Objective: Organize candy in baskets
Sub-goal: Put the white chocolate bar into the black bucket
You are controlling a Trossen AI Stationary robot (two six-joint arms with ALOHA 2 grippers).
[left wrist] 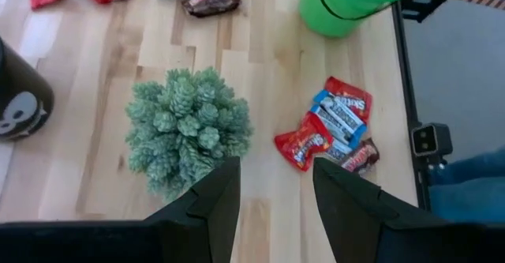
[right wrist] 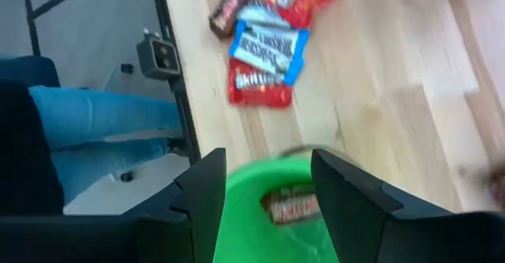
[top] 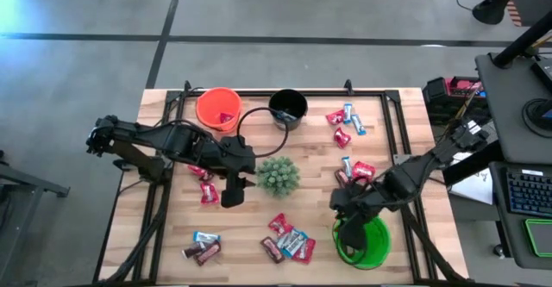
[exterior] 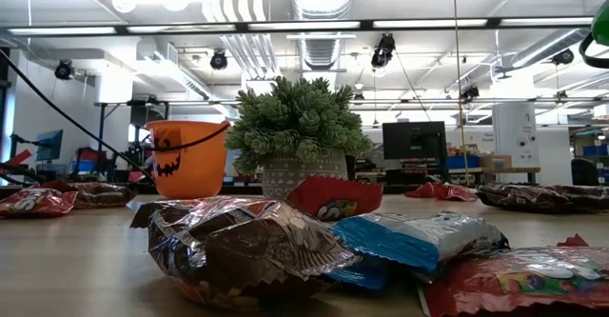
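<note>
1. Green basket [right wrist: 284, 208] near the desk [top: 310, 162] edge holds a brown candy [right wrist: 293, 204] under your spread, empty right hand [right wrist: 264, 180].
2. Lifting carelessly may snag its handle, tipping it.
3. Left hand [left wrist: 272, 192], apart, empty, hovers beside the plant [left wrist: 188, 129].

Green basket [top: 373, 242] holds a brown bar [right wrist: 293, 205]; orange [top: 218, 108] and black [top: 288, 108] baskets upright, candies [top: 288, 240] scattered between.

Wrapped candy [exterior: 249, 244] heaped up close, orange bucket [exterior: 188, 158] and spiky plant [exterior: 298, 129] behind.
</note>
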